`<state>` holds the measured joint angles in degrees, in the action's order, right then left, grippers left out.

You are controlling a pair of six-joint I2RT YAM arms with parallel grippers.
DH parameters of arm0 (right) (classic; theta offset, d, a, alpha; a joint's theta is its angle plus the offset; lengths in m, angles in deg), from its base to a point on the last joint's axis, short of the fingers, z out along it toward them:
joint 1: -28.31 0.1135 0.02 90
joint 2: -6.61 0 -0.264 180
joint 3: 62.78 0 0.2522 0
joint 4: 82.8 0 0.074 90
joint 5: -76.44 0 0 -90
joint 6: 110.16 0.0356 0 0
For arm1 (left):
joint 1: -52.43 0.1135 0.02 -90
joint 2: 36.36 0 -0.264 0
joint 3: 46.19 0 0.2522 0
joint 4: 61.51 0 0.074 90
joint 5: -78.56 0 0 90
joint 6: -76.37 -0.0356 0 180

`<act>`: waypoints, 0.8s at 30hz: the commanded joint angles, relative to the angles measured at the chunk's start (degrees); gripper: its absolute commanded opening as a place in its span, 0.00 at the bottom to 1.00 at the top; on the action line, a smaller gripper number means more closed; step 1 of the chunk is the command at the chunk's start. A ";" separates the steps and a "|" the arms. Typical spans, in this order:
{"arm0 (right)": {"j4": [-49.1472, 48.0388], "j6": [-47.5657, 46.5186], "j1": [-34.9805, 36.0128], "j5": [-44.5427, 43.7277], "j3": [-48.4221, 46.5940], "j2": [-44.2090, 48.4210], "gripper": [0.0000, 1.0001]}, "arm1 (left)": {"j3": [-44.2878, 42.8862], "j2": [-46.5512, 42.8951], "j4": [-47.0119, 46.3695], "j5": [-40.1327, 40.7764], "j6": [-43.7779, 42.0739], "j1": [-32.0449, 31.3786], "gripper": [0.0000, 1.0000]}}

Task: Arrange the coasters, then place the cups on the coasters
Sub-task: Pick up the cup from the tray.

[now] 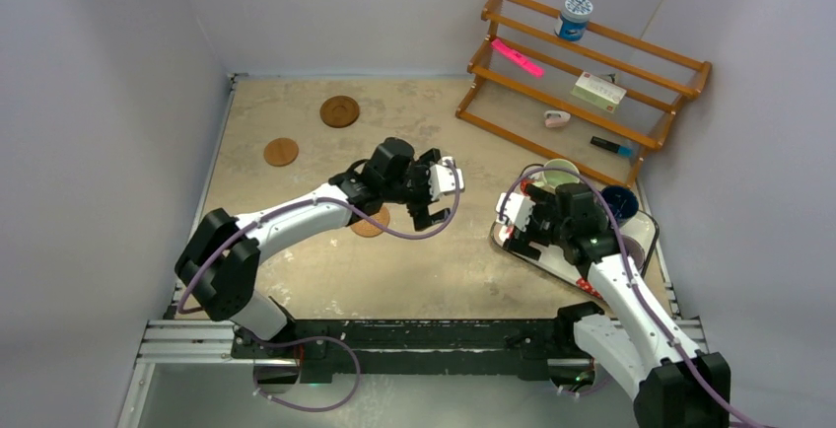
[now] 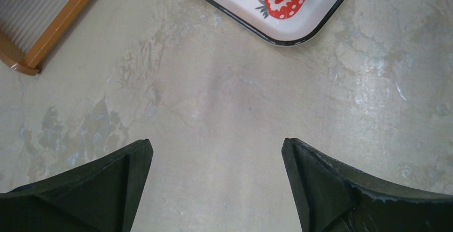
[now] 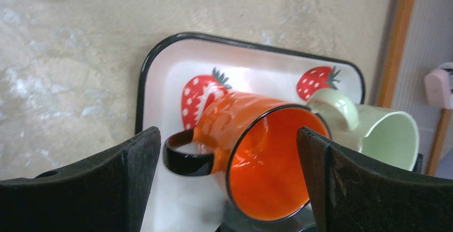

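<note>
right gripper: fingers spread wide, empty, straddling the orange mug
orange mug: on the strawberry tray, mouth tipped up at us, handle poking toward one finger
left gripper: wide open too, over bare table, so we reckon the right arm's nearer

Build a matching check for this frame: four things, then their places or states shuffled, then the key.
Things
1. orange mug
2. dark rimmed coaster
3. blue-and-white tub
4. left gripper

Places or states
A. on the top tier of the wooden rack
B. fingers open over bare table
C. on the strawberry tray
D. flat on the table, near the back wall

Pairs: 1-C, 2-D, 3-A, 4-B
</note>
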<state>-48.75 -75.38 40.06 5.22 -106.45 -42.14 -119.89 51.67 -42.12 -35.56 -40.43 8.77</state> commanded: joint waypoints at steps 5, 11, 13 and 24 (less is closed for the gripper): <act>0.41 0.79 1.28 3.92 -6.56 0.52 0.99 | -3.86 3.94 -3.94 -1.99 2.39 -3.45 1.00; 16.90 -5.64 1.26 -1.78 -13.71 -1.19 0.99 | -2.67 2.61 -7.67 -1.00 3.98 -3.80 1.00; 18.03 -6.41 1.33 -4.79 -13.06 -0.57 0.99 | -2.55 2.70 -8.82 -0.76 4.51 -3.80 1.00; 13.03 -6.73 1.28 -8.67 -6.50 -0.57 0.99 | -3.85 4.48 -10.56 0.45 6.25 -4.92 1.00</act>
<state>-33.05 -81.45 41.07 -2.21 -115.26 -42.62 -121.60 55.67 -49.29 -35.23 -35.67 4.59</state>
